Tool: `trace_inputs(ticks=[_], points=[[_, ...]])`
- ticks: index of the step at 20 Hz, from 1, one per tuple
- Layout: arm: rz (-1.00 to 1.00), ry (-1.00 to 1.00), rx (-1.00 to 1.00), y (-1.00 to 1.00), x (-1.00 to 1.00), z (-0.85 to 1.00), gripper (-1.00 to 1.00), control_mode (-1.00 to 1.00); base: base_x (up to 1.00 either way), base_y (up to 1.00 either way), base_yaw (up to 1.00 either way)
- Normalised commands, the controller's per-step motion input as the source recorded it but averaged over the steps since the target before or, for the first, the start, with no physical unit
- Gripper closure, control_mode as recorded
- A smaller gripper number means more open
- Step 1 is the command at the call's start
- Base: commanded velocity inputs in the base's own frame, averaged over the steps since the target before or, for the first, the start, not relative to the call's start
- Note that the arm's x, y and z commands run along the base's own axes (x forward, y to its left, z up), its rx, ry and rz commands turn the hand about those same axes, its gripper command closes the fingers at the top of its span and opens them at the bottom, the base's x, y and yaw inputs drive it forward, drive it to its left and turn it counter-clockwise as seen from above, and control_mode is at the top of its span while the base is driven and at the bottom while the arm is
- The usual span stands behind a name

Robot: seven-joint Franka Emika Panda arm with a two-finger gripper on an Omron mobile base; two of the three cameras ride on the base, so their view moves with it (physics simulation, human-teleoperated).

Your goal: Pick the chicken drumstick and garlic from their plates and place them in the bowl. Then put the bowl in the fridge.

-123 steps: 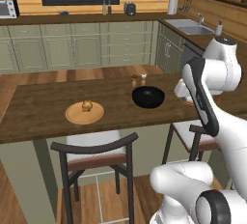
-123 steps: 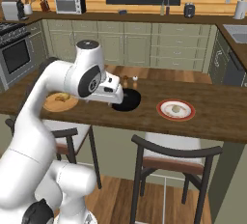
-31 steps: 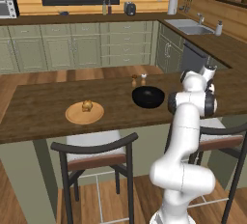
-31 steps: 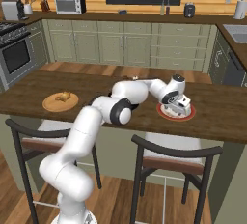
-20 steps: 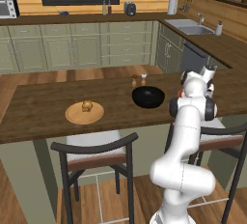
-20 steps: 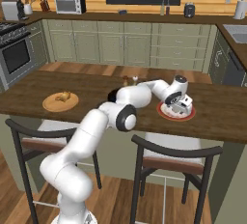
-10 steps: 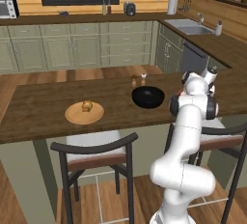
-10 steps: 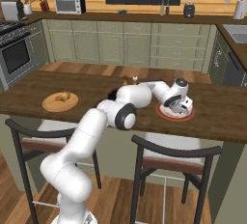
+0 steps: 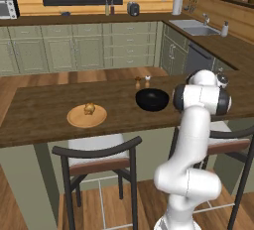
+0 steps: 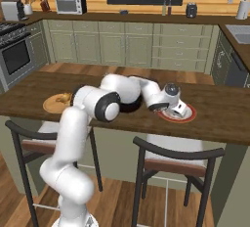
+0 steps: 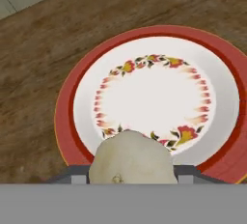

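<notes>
Hand (image 11: 131, 178): its two fingers close in on either side of the garlic, pinching it; in the right base view the hand (image 10: 177, 107) sits low over the red-rimmed plate.
Garlic (image 11: 131, 159): a cream lump between the fingers, over the near edge of the red-rimmed plate; whether it touches the plate cannot be told.
Red-rimmed plate (image 11: 159, 92): white centre with a ring of small flowers and a dark red rim; lies flat on the worktop (image 10: 224, 113), right of the bowl in the right base view (image 10: 189, 115).
Chicken drumstick (image 9: 90, 108): golden-brown piece resting on the wooden plate.
Wooden plate (image 9: 79, 119): plain tan, on the worktop left of the bowl and well apart from it.
Bowl (image 9: 152, 99): glossy black, upright on the worktop, between the two plates.
Shakers (image 9: 142, 82): two small ones standing just behind the bowl.
Stools (image 9: 99, 167): two dark-framed seats pushed in under the near edge of the worktop.
</notes>
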Motion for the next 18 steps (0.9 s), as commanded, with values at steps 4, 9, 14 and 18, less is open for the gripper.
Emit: trace_inputs(ticks=[4,9,14,18], points=[[0.0,-0.05,0.01,0.23,-0.69,0.96,1.0,-1.0,0.0,0.0,0.0],[0.0,0.07,0.03,0.01,-0.55,1.0,1.0,-1.0,0.0,0.0,0.0],[0.0,0.29,0.06,0.38,-0.2,0.89,1.0,-1.0,0.0,0.0,0.0],[0.02,0.25,0.0,0.91,0.0,0.24,1.0,-1.0,0.0,0.0,0.0]])
